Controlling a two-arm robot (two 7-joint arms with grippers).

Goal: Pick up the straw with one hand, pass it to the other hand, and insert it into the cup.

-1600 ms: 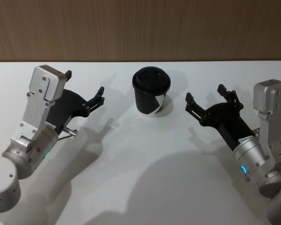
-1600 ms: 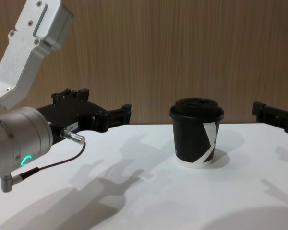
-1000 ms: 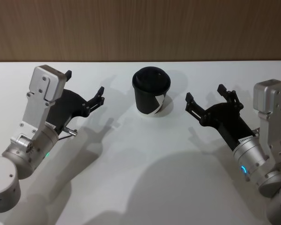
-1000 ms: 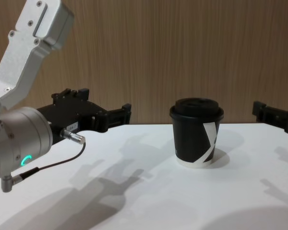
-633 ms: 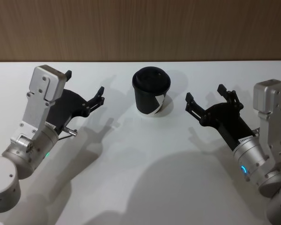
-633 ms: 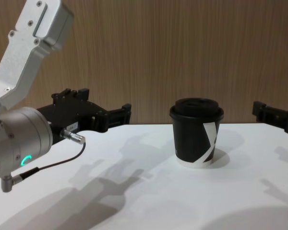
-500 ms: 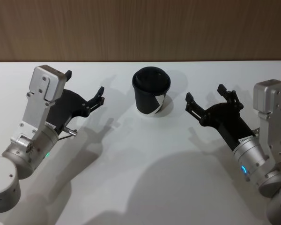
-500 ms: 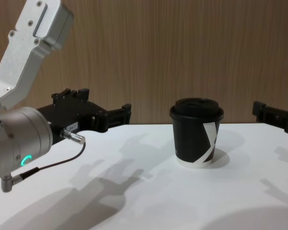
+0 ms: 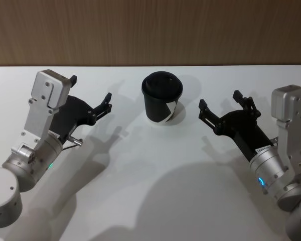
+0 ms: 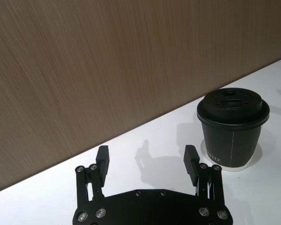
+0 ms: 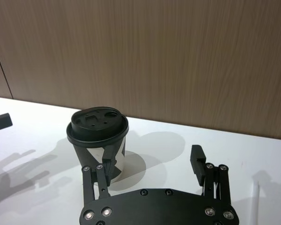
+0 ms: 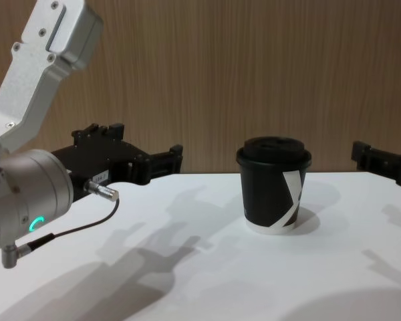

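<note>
Count:
- Grippers: 2. The left gripper (image 9: pixel 90 88) and right gripper (image 9: pixel 219 99) each have 2 fingers (image 10: pixel 102 159), so 4 in all, both pairs spread apart with nothing in them.
- Cups: 1. The cup (image 9: pixel 162 98) stands between the 2 claws, just ahead of their fingertips and touching neither.
- Lids: 1. The lid (image 9: pixel 162 86) is on the cup.
- Stripes: 1 white stripe (image 12: pixel 295 190) (diagonal, on the cup wall).
- Ring lights: 2. The green ring light (image 12: pixel 33 224) is behind the left claw, the blue ring light (image 9: pixel 261 182) behind the right claw.
- Cables: 1 thin cable (image 12: pixel 73 231), by the left wrist.
- Tables: 1 white table (image 9: pixel 155 170), under both claws.
- Walls: 1 wood wall (image 9: pixel 150 30), beyond them.
</note>
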